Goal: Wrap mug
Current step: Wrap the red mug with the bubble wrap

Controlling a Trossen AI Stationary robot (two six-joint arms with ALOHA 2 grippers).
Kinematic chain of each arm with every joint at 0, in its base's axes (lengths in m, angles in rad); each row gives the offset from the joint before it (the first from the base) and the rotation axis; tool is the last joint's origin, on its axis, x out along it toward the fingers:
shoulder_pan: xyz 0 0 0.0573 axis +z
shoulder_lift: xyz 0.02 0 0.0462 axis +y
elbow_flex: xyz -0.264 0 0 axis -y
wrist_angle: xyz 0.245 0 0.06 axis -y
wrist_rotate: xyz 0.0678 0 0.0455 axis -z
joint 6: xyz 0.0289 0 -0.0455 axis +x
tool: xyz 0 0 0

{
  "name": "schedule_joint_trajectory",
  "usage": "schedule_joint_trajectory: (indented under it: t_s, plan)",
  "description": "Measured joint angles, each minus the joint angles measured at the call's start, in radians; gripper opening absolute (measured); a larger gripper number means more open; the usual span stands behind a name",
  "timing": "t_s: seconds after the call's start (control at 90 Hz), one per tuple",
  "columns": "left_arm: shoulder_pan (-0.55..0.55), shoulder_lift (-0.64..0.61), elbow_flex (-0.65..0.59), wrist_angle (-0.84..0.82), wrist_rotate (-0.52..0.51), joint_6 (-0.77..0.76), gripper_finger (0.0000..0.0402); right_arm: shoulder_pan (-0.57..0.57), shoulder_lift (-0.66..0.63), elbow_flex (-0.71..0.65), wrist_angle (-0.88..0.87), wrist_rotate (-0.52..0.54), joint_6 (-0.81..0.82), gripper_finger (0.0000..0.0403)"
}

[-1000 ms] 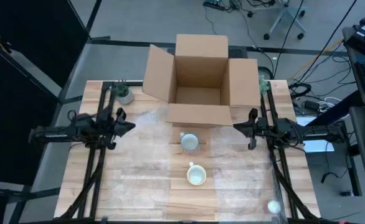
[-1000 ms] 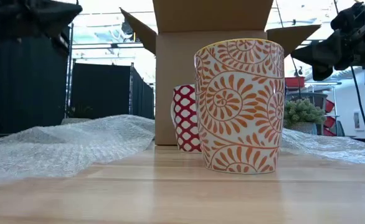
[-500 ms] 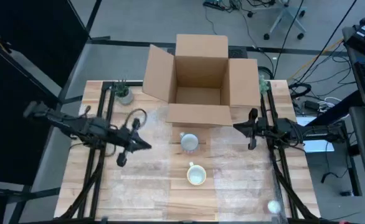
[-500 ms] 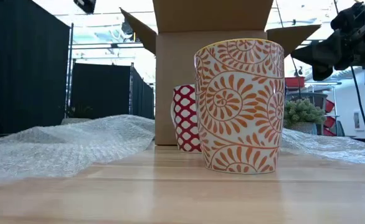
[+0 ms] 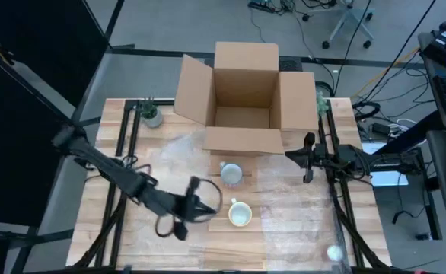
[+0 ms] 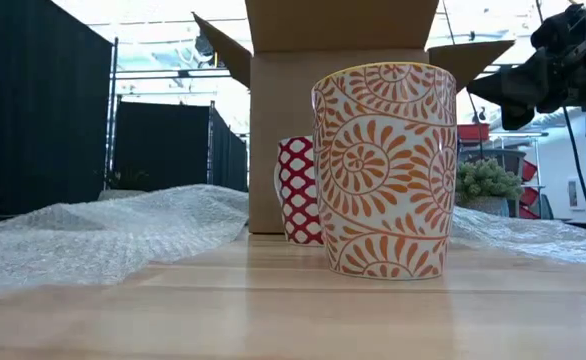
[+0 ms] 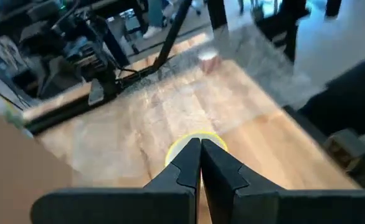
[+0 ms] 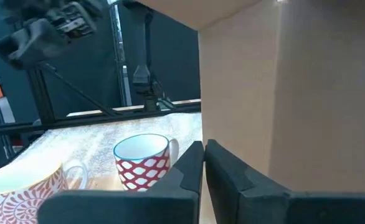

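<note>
- The orange-swirl mug stands upright near the middle of the table, towards its front edge, with its white inside open to the overhead camera.
- In the low view this mug fills the centre, resting on bare wood, its yellow rim level.
- Behind it, closer to the box, stands the red-patterned mug, also upright; the two mugs are apart, not touching.
- Seen from the right wrist, the red-patterned mug sits just beside the box wall, and the orange-swirl mug is nearer the frame's edge.
- Bubble wrap lies spread across the table on either side of the mugs, bunched up on the left side in the low view.
- The cardboard box stands at the back of the table with all flaps open.
- The left gripper hangs just to the left of the orange-swirl mug, its arm reaching diagonally across the table; in its wrist view the fingers are pressed together, holding nothing, and point at the mug's yellow rim.
- The right gripper waits near the box's front right corner, fingers closed together and empty.
- A small potted plant sits at the back left corner of the table.
</note>
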Motion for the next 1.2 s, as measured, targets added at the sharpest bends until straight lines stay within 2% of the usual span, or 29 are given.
schedule_joint_trajectory:
  t_s: [0.1, 0.256, 0.467, 0.589, 0.922, 1.033, 1.2]
  plan:
    - [0.037, 0.067, 0.06, -0.001, -0.018, 0.053, 0.0, 0.0, 0.0, 0.0, 0.0, 0.0, 0.0, 0.0002]
    - [0.102, 0.129, 0.137, -0.011, -0.019, 0.03, 0.0, 0.0, 0.0, 0.0, 0.0, 0.0, 0.0, 0.0002]
    - [0.173, 0.193, 0.216, -0.145, -0.017, -0.021, 0.0008, 0.0, 0.0, 0.0, 0.0, 0.0, 0.0, 0.0002]
    - [0.203, 0.21, 0.232, -0.2, 0.025, -0.059, 0.0045, 0.0, 0.0, 0.0, 0.0, 0.0, 0.0, 0.0002]
    - [0.264, 0.217, 0.233, -0.411, 0.086, -0.134, 0.0188, 0.0, 0.0, 0.0, 0.0, 0.0, 0.0, 0.0002]
    - [0.282, 0.235, 0.233, -0.421, 0.087, -0.133, 0.0207, 0.0, 0.0, 0.0, 0.0, 0.0, 0.0, 0.0002]
    - [0.303, 0.305, 0.233, -0.429, 0.098, -0.093, 0.0211, 0.0, 0.0, 0.0, 0.0, 0.0, 0.0, 0.0002]
